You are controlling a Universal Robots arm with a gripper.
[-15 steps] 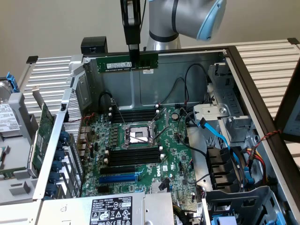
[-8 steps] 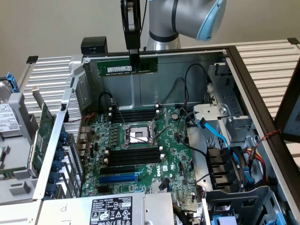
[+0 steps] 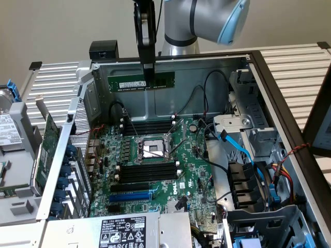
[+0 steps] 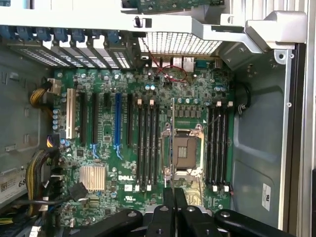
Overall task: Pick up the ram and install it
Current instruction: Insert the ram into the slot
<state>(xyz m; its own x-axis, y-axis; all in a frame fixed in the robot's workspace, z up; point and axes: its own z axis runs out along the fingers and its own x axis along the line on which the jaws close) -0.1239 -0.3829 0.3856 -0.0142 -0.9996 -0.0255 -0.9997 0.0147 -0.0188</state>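
Note:
The ram (image 3: 129, 82), a long green stick with a white label, hangs level above the open computer case, near its back wall. My gripper (image 3: 149, 77) comes straight down from above and is shut on the stick right of its middle. In the wrist view the ram (image 4: 172, 143) shows edge-on as a thin line running out from the closed fingers (image 4: 168, 205), over the CPU socket (image 4: 183, 150). Black memory slots lie in two banks on either side of the socket (image 3: 147, 126) (image 3: 147, 173) (image 4: 148, 145) (image 4: 219, 145), well below the stick.
A larger green expansion card (image 3: 49, 139) leans outside the case at the exterior view's left, beside a hard drive (image 3: 8, 132). Blue and black cables (image 3: 243, 152) crowd the drive bays on the right. The power supply (image 3: 121, 232) sits at the front.

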